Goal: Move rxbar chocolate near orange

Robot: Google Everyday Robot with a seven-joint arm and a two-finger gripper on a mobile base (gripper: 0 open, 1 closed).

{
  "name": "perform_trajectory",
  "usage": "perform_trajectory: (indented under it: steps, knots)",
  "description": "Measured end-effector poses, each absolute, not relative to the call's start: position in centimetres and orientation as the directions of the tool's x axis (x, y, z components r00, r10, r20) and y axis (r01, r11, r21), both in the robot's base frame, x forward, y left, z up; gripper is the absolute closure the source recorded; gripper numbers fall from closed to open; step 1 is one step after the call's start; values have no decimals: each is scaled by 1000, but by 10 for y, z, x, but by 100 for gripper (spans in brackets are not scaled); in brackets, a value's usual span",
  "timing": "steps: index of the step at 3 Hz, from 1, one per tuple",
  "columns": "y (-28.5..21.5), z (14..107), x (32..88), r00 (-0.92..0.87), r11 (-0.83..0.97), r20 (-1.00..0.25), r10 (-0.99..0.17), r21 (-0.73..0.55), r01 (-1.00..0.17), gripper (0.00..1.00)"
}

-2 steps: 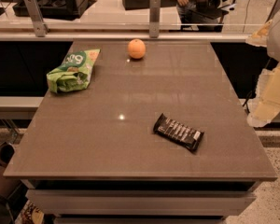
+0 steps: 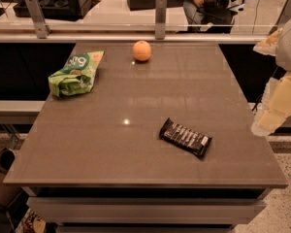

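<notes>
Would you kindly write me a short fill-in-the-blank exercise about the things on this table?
1. The orange sits near the ___ edge of the table.
2. The snack bag left of the orange is ___ in colour.
3. The chocolate bar lies ___ on the table, apart from the orange.
4. The gripper hangs beyond the table's ___ side as pictured, away from the bar.
Missing words: far, green, flat, right.
</notes>
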State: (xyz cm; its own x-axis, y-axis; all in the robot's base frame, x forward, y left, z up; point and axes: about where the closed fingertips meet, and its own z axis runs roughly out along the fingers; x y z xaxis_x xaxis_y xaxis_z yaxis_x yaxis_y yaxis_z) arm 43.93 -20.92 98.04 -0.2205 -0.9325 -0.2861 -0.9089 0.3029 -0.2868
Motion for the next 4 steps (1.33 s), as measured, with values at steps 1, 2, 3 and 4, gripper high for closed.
perform_trajectory:
  steps: [1,2,3,4]
  knots:
    - [-203,953,438,-247,356,-381,-891,-246,-902,0]
    - [-195,921,437,-262,393,-479,-838,-197,-898,0]
    - [-182,893,433,-259,427,-589,-765,-163,-890,0]
    - [-167,867,435,-248,454,-689,-681,-132,-881,0]
